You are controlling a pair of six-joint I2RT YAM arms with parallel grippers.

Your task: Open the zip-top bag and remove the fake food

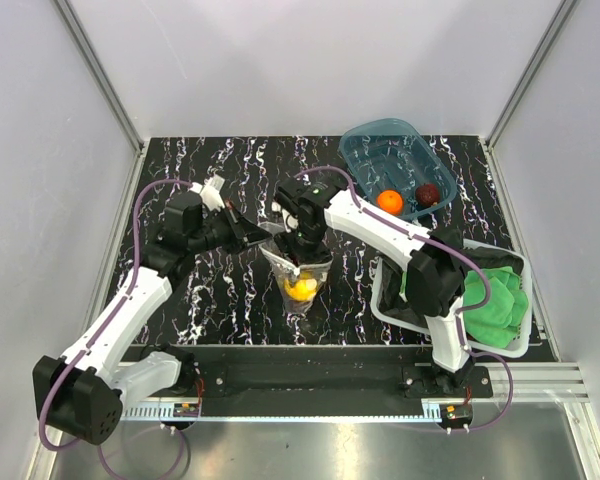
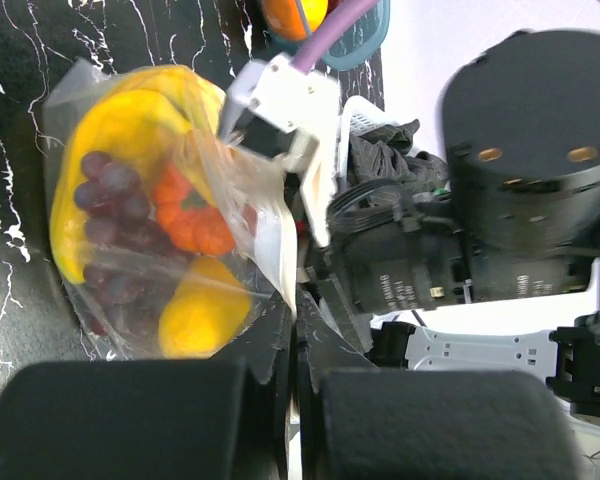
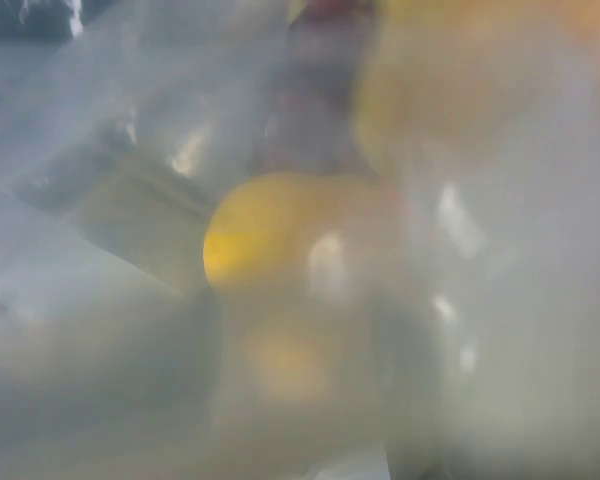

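The clear zip-top bag (image 1: 302, 285) hangs upright at mid-table. My left gripper (image 1: 261, 238) is shut on its left rim; in the left wrist view the jaws (image 2: 298, 350) pinch the plastic edge. Through the zip-top bag (image 2: 90, 120) I see fake food: a yellow banana bunch (image 2: 130, 110), dark grapes (image 2: 110, 215), an orange fruit (image 2: 190, 220) and a yellow fruit (image 2: 195, 310). My right gripper (image 1: 302, 252) is pushed down into the bag's mouth, its fingers hidden. Blurred plastic and a yellow fruit (image 3: 270, 240) fill the right wrist view.
A translucent blue tub (image 1: 375, 150) stands at the back right, holding an orange fruit (image 1: 390, 201) and a dark red fruit (image 1: 427, 193). A white basket (image 1: 385, 300) with a green cloth (image 1: 497, 300) sits at the right, beside the right arm.
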